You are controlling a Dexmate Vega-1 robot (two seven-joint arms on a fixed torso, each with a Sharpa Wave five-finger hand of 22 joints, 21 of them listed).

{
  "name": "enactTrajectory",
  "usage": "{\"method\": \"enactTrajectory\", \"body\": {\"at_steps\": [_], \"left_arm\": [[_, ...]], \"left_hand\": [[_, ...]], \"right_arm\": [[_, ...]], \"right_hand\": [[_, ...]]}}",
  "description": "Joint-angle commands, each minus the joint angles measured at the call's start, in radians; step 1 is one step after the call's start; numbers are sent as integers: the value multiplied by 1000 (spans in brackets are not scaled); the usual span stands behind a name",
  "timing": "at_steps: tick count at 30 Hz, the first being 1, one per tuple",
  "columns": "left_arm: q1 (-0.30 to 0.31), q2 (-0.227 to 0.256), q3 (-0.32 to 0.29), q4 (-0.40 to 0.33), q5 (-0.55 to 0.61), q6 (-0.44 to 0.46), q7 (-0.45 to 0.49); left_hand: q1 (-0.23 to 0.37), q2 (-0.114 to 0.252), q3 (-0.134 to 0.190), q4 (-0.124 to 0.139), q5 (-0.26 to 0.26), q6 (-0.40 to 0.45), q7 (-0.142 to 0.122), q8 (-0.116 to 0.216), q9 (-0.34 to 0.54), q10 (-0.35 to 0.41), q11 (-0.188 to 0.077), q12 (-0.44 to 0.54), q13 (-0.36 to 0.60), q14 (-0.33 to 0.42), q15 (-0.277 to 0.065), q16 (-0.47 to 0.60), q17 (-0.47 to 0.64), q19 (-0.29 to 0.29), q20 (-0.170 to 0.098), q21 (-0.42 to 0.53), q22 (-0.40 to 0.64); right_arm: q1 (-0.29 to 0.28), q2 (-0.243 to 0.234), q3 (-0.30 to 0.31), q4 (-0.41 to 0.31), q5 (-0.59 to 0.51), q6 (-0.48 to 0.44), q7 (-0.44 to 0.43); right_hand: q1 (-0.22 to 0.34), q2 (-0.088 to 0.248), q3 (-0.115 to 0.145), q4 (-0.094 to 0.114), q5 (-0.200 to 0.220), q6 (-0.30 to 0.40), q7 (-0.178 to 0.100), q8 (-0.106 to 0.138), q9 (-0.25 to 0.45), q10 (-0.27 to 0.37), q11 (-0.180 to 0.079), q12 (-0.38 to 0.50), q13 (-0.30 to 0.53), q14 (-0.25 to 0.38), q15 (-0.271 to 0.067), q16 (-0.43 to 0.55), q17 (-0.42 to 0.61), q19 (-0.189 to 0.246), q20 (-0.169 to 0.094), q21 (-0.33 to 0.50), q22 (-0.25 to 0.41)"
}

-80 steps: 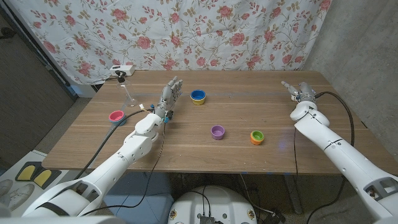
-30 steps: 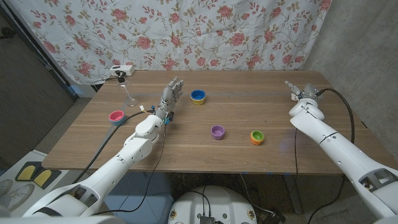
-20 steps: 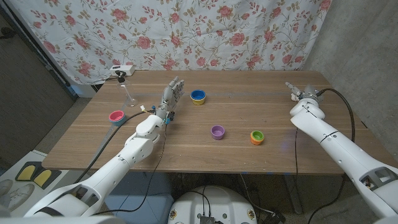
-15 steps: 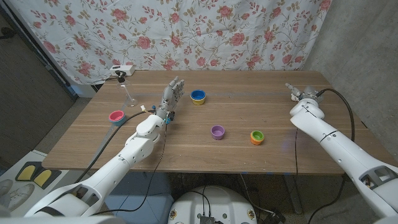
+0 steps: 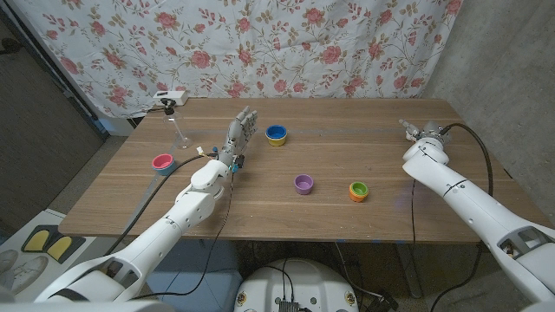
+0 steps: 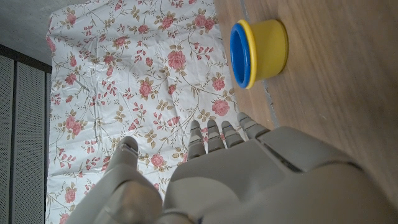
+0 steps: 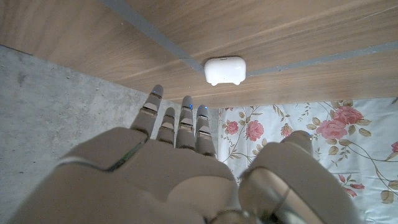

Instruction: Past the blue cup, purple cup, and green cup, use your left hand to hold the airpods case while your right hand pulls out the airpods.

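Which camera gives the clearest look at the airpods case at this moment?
The right wrist view: the white airpods case lies closed on the wooden table, unobstructed, just beyond the right hand, whose fingers are spread and holding nothing. In the head view I cannot make the case out near that hand.

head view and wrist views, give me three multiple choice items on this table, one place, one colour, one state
1. The purple cup stands:
A. between left hand and green cup
B. at the far left edge
C. inside the blue cup

2. The blue cup has an outside that is:
A. red
B. yellow
C. black

3. The airpods case is:
A. held by the right hand
B. open
C. closed, on the table, untouched

Key: 1 A, it sits between the left hand and green cup; 2 B, left wrist view shows yellow; 3 C, the right hand is short of it.
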Motion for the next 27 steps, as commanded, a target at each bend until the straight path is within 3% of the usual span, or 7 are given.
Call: {"method": "enactTrajectory", "body": {"at_steps": [1, 7, 14, 19, 27], "left_arm": [[11, 2, 1, -9, -1, 4, 3], [15, 4, -1, -11, -5, 4, 1], [17, 7, -3, -11, -7, 4, -1], [19, 6, -4, -10, -7, -3, -3], [12, -2, -3, 6, -13, -7, -12]], "left_hand": [[-3, 1, 6, -2, 5, -5, 4, -1, 3, 6, 1, 2, 5, 9, 2, 7, 3, 10, 0, 0, 2], [-4, 1, 6, -2, 5, -4, 6, 0, 3, 6, 2, 2, 5, 9, 2, 7, 3, 9, 0, 0, 2], [-4, 2, 6, -2, 5, -3, 6, 1, 3, 7, 3, 2, 5, 8, 2, 6, 3, 9, 0, -1, 2], [-4, 2, 6, -2, 5, -3, 8, 1, 3, 7, 4, 2, 5, 9, 2, 6, 3, 8, 1, -1, 2], [-3, 3, 7, -2, 5, -2, 8, 2, 3, 9, 2, 2, 5, 9, 3, 6, 3, 8, 3, -1, 2]], "right_arm": [[17, 11, -27, 22, -25, -29, 3], [28, 23, -38, 36, -37, -36, -5], [47, 36, -57, 62, -47, -39, 1], [68, 46, -74, 84, -54, -55, 16], [85, 62, -75, 110, -56, -64, 15]], "right_hand": [[32, 7, 10, -11, 5, -13, 56, 2, 7, -3, 0, 7, 9, -1, 3, 8, 3, -2, -1, 8, 2], [56, 18, 21, -23, 2, -38, 57, -3, 10, -9, 1, 10, 19, -3, 6, 11, 4, -2, -1, 11, 2], [77, 21, 29, -36, -6, -70, 61, -7, 15, -20, 20, 13, 35, -7, 21, 13, 5, 3, -1, 16, 1], [85, 21, 31, -42, -10, -75, 62, -3, 17, -11, 8, 21, 46, -8, 22, 14, 5, 2, 0, 15, 1], [103, 40, 45, -49, -15, -79, 62, 0, 21, -17, 10, 25, 58, -12, 24, 15, 6, -9, 1, 13, 1]]}}
